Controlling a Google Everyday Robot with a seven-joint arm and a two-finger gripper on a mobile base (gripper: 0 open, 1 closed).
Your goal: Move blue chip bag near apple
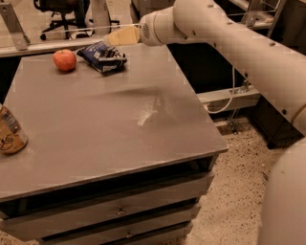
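The blue chip bag (103, 56) lies flat on the grey table (119, 124) near its far edge. The red apple (64, 60) sits just left of it, a small gap between them. My gripper (114, 38) hangs just above and to the right of the bag, off its far right corner. It is open and holds nothing. The white arm reaches in from the right.
A tan drink can (9, 133) stands at the table's left edge. The table has drawers (119, 210) in its front. A desk chair (62, 14) and a metal frame stand behind the table. Speckled floor lies to the right.
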